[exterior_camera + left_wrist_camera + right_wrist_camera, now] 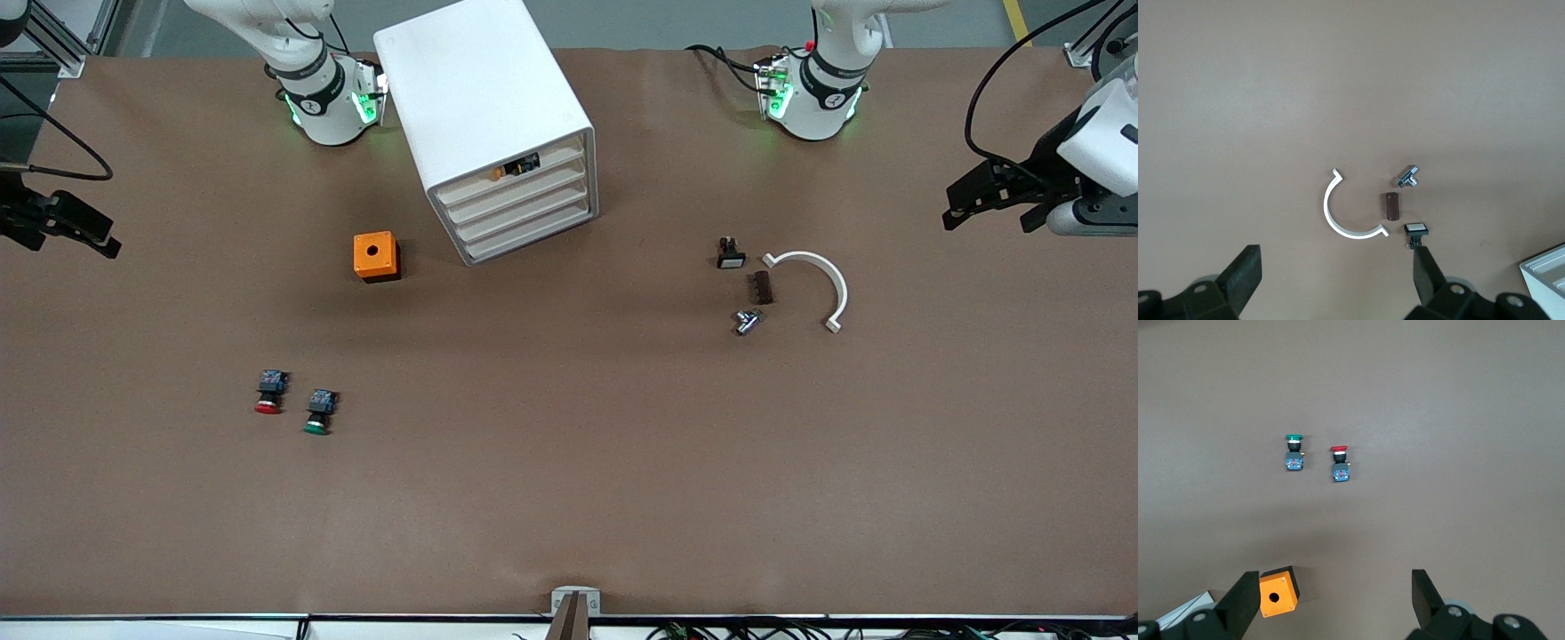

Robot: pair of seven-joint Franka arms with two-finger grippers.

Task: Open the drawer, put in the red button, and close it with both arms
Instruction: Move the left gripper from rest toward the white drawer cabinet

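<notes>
Both end effectors, left (991,206) and right (67,229), hung open; the closed drawer (523,190) needed a square, level pull before the red button (268,392).

No legible text, labels, brand names or numbers on any item in the three views. The only marks seen are small dark emblems on the white collars just below the black joint bands at the two arm bases (331,93) (818,89) in the front view; their form cannot be made out. The cabinet (484,98) carries no readable marking on its top or drawer fronts. The red button (1339,463) shows no lettering on cap or body.
</notes>
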